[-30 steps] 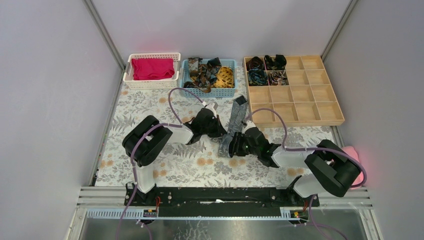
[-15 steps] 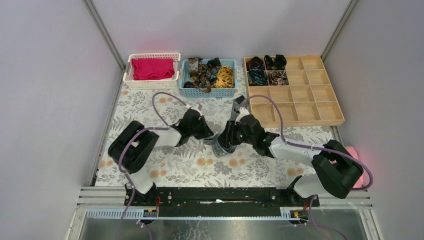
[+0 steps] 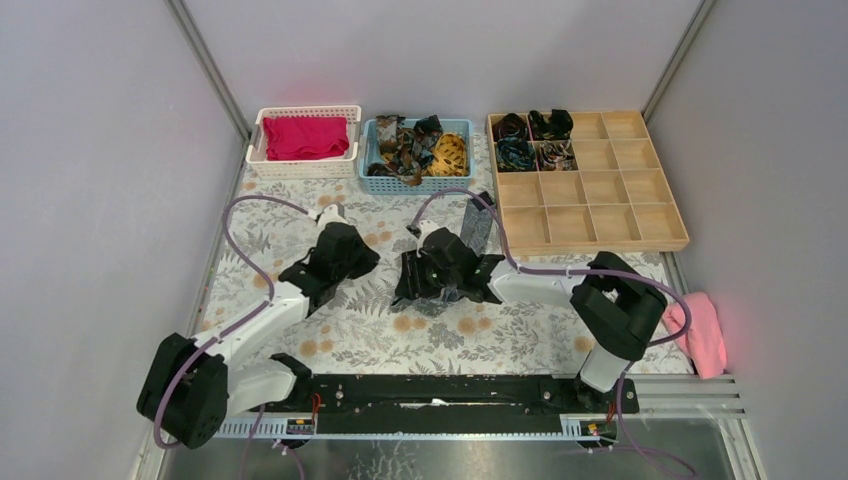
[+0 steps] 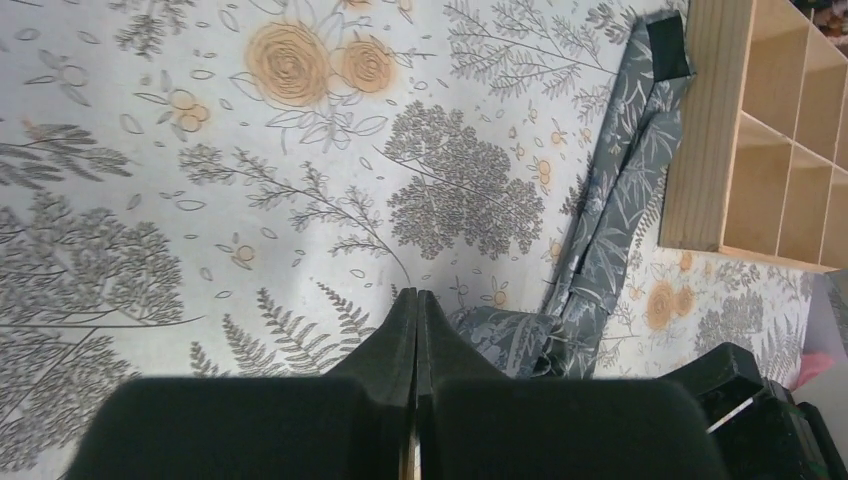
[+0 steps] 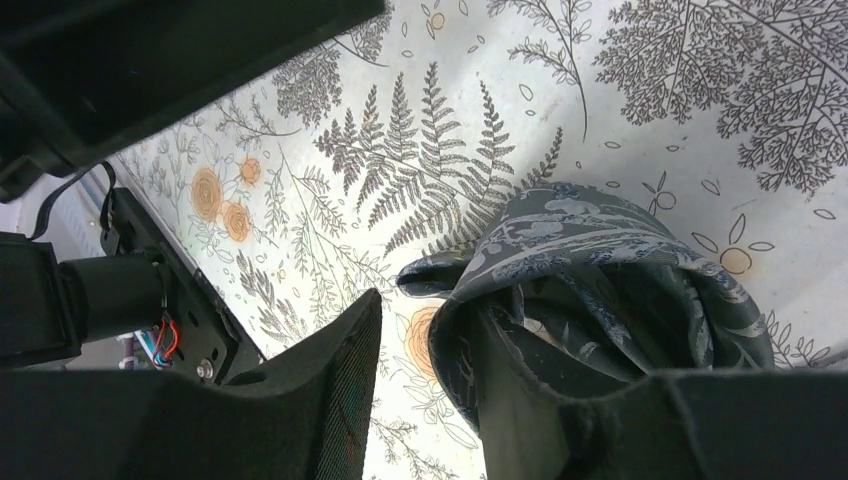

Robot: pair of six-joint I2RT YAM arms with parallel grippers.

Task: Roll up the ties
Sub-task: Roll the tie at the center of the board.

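Right gripper (image 5: 425, 335): one finger stands inside the half-wound grey tie (image 5: 600, 270), the other clear outside it, jaws apart. Left gripper (image 4: 415, 305) is pressed shut, empty, nearby. The coil sits mid-worktop, its tail running toward the wooden tray (image 4: 715, 120). Best to pinch the coil wall first, then wind evenly with the tail straight.

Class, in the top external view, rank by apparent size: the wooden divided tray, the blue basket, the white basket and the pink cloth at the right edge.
Largest: wooden divided tray.
Next: white basket and blue basket, which look alike, so unranked.
Smallest: pink cloth.
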